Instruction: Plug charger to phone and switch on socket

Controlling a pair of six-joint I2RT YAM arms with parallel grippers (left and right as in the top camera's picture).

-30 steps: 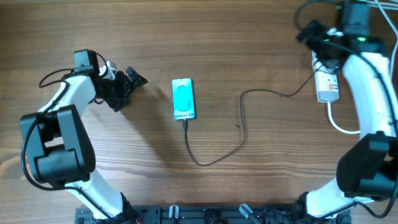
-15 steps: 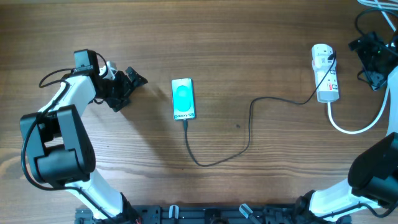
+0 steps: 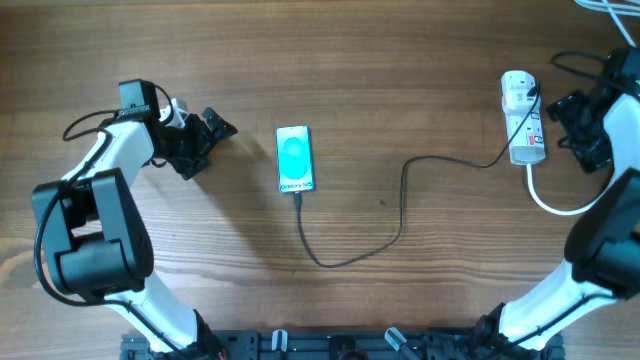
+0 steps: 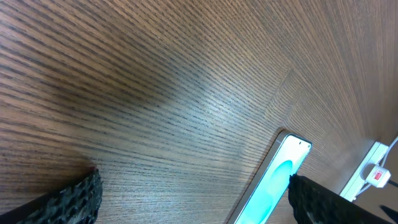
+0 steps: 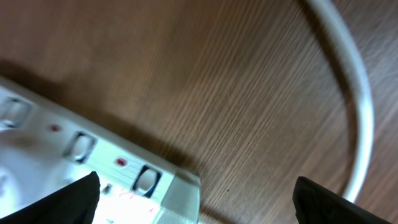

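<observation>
The phone (image 3: 295, 159) lies in the middle of the table, teal screen up; its edge shows in the left wrist view (image 4: 273, 183). The thin black charger cable (image 3: 400, 210) runs from the phone's near end in a curve to a black plug in the white socket strip (image 3: 523, 130) at the far right. The strip's end with rocker switches shows in the right wrist view (image 5: 93, 155). My left gripper (image 3: 210, 135) is open and empty, left of the phone. My right gripper (image 3: 572, 125) is open, just right of the strip.
The strip's thick white lead (image 3: 560, 205) loops toward the right edge, and it crosses the right wrist view (image 5: 354, 93). Wood tabletop surrounds everything; both arm bases stand at the near edge.
My right arm came off the socket strip, swung out to the right edge, then came back close beside the strip. The cable's slack shifted right. The left arm stayed still.
</observation>
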